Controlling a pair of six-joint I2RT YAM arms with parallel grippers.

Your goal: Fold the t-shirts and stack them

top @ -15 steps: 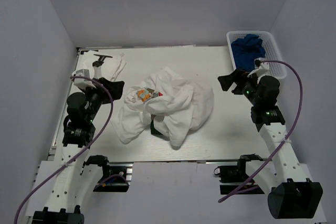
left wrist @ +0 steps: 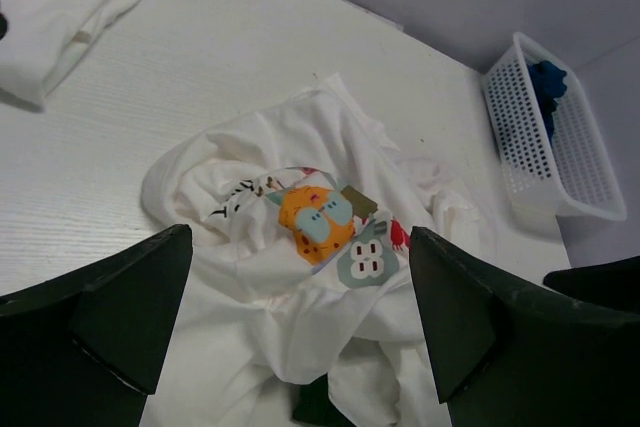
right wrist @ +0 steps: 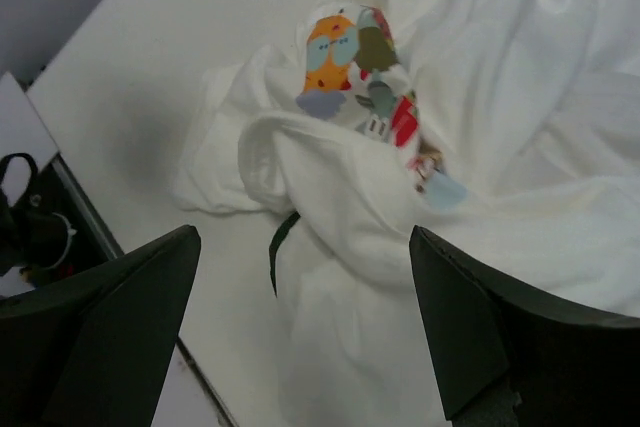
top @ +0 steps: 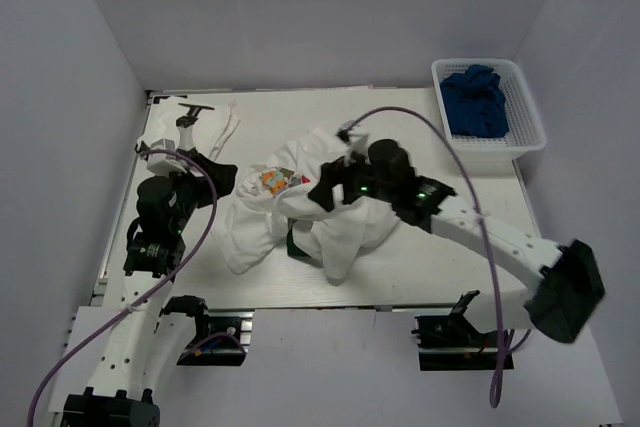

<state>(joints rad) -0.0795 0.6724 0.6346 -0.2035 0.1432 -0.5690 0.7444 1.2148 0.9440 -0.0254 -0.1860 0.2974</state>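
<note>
Worktop (top: 440,277): white, faint wood grain. Far right corner: white lattice basket (top: 495,147) with a crumpled blue cloth (top: 473,97) inside, filling most of it. Far left corner: folded white shirt (top: 218,127) lying flat, well apart from the heap. Purple cable (top: 400,113) arcs from the right arm over the far half of the worktop.

Right arm reaches in from the near right corner across the middle. In the top view it covers the right part of the heap.

T-shirts (top: 345,232): one loose heap at the middle of the worktop. White, bunched and rolled in thick folds, neither spread nor folded. Orange print (left wrist: 315,222) with pale blue shows on top toward the heap's left side. Beside it a grey-green patch (left wrist: 368,262) marked "88" and a bit of red. Dark green cloth (top: 297,244) peeks out at the heap's near edge.

Right gripper (right wrist: 305,232): over the heap, near the print, jaws spread wide, holding nothing. Left gripper (left wrist: 300,235): near the left edge, facing the heap, jaws wide apart, empty
</note>
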